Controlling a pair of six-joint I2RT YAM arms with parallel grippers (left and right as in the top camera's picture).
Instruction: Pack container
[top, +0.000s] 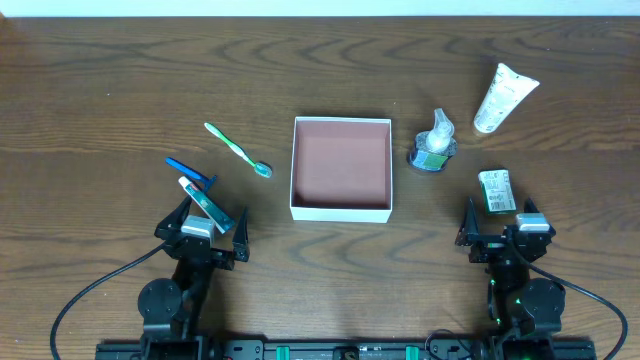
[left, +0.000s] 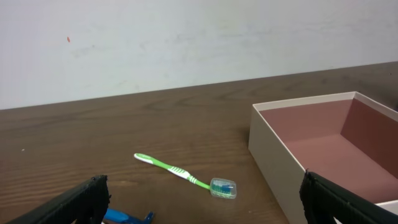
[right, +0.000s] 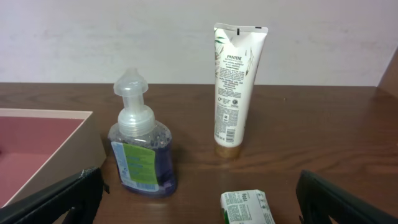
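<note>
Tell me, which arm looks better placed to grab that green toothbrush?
Left. The green toothbrush lies left of the container, close ahead of the open left gripper. The right gripper sits beyond the container, so it would probably need a longer reach.

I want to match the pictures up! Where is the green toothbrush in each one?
Overhead: the toothbrush lies left of the container.
Left wrist: the toothbrush is at bottom middle, left of the container.
Right wrist: not in it.
Shared landmark: the container's white wall, also seen at the right wrist picture's left edge.
</note>
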